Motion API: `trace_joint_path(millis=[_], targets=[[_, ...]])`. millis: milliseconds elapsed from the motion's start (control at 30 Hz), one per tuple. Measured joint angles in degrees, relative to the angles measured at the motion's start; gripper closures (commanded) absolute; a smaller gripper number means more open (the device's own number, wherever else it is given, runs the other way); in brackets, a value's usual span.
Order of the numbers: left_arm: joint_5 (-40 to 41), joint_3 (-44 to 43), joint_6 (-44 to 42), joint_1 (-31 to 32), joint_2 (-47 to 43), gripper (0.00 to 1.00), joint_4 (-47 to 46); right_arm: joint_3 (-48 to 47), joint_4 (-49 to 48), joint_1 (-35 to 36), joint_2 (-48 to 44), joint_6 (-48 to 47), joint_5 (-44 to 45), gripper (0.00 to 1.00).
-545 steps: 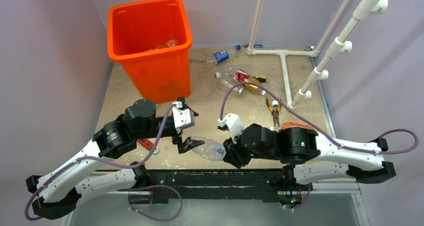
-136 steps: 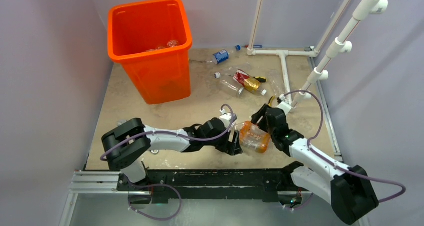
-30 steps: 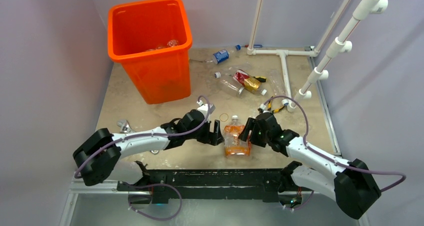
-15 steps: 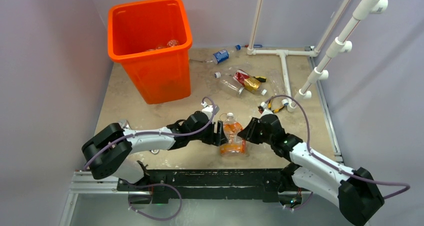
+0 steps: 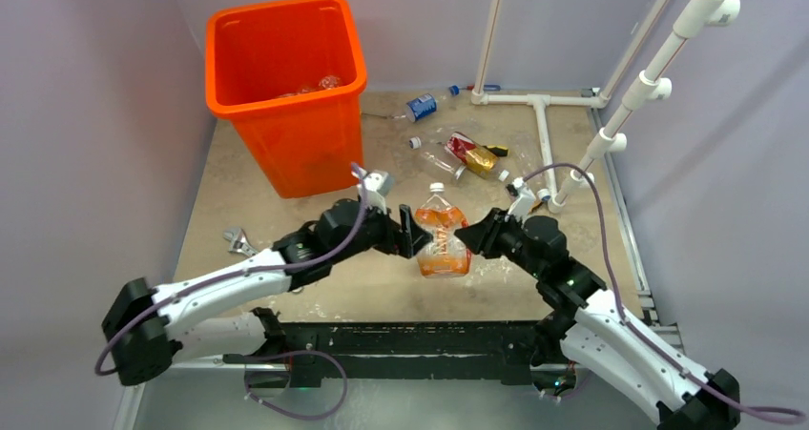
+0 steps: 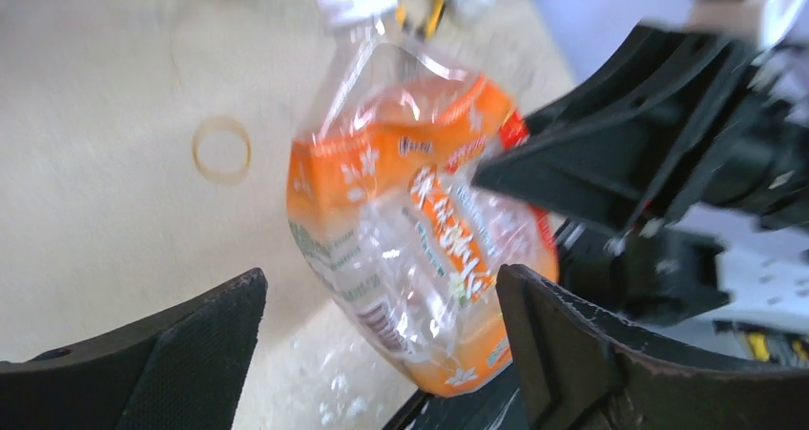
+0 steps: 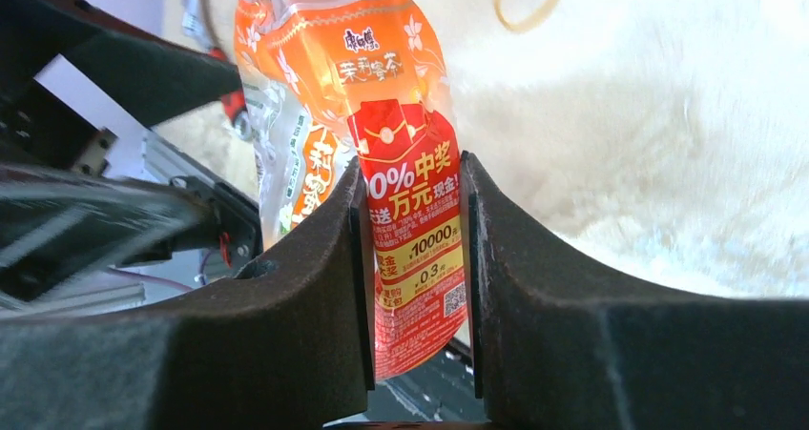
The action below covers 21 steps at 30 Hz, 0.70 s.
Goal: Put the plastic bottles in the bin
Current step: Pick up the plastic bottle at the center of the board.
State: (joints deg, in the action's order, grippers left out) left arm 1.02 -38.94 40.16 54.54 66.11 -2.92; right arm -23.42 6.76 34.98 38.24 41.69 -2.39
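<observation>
Between the two grippers, near the middle of the table point(image 5: 238, 196), is the big orange bottle point(image 5: 441, 235). It stands up with its white cap point(image 5: 437, 190) on top. The right gripper point(image 5: 469, 232) is pinching it. Its two black fingers point(image 7: 315, 258) press on the red part of the label point(image 7: 405, 153), one on each side. A second ago those fingers were apart and only next to the bottle, so this grab is new. The bottle has also moved a little away from the front edge, and it looks lifted (I cannot be sure its bottom is off the table).

The left gripper point(image 5: 412, 232) is on the other side with its fingers spread wide. The bottle sits in the gap between them, but they do not squeeze it.

The bin point(image 5: 305, 149) is well apart, at the far left, with a few bottles in it already. More small bottles point(image 5: 434, 158) lie at the far side of the table.

So the bottle is held now and can be carried. The bin is on the left arm's side, so I think the left gripper may need to take it.
</observation>
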Motion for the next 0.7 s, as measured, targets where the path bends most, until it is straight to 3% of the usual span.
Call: trace_joint_path(millis=[167,300,467,700], targets=[[7.2,-7.6,-5.2,0.0,-11.5,0.01,2.5,-1.4,-5.3,0.3,-7.8,-5.4,-2.0,1.0],[8.8,-16.7,-12.1,0.0,-14.0,0.01,3.5,-1.0,-11.5,1.2,-12.1,-9.5,-4.0,1.0],[3.3,-26.1,-21.4,-1.3,-11.0,0.01,4.9,0.3,-20.5,2.7,-12.2,-14.9,-6.3,1.0],[-4.2,-28.7,-28.2,-3.2,-8.9,0.01,7.2,-1.6,-25.8,10.5,-3.1,-22.5,-4.0,1.0]])
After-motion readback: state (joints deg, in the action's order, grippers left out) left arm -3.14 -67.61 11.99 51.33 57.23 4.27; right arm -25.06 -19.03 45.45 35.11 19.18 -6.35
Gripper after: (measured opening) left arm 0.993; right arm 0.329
